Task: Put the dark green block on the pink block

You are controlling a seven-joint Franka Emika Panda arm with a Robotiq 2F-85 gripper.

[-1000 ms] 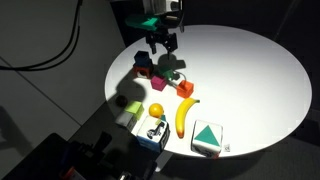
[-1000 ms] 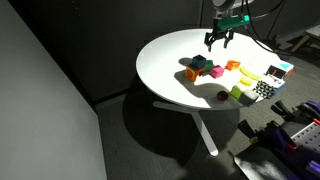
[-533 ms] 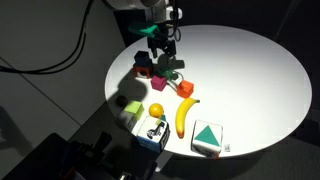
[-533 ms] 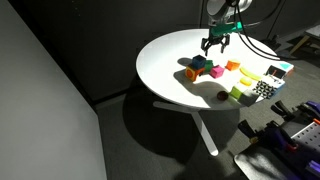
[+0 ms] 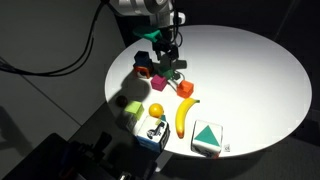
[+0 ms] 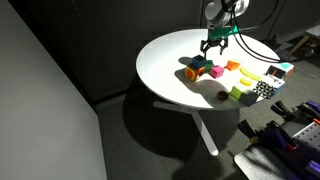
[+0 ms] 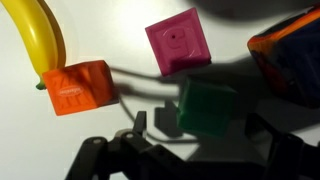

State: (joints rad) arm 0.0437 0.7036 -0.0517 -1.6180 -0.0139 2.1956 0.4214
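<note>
1. jaws stand apart on the gripper [image 7: 205,148], one finger on each side of the dark green block [image 7: 207,107] in the wrist view. nothing is clamped yet.
2. the dark green block sits on the white table [image 5: 250,70], just beside the pink block [image 7: 178,42], on the side of it facing the gripper. shadow fills the seam, so i cannot tell whether the two touch.
3. an orange block [image 7: 78,87] lies near the pink block, with a banana [image 7: 35,40] beyond it on that same side. a blue-and-orange thing [image 7: 290,55] sits on the pink block's opposite side, cut by the frame edge.
4. in both exterior views the gripper hangs over the cluster around the pink block.
5. judged step: the approach for the grasp is still on its way down, and closing, lifting and stacking are all left to do.
6. what could go wrong:
   - if the fingers close off-centre, one lands first and shoves the dark green block into the pink block, knocking the target out of place.
   - the cube looks turned relative to the fingers, so they may catch its corners and it could twist or pop out.
   - with the two blocks this close, a finger may clip the pink block on the way up.
   - the pink block is a small top, turned differently from the green cube, so a skewed or early release would let the cube slide off.
</note>
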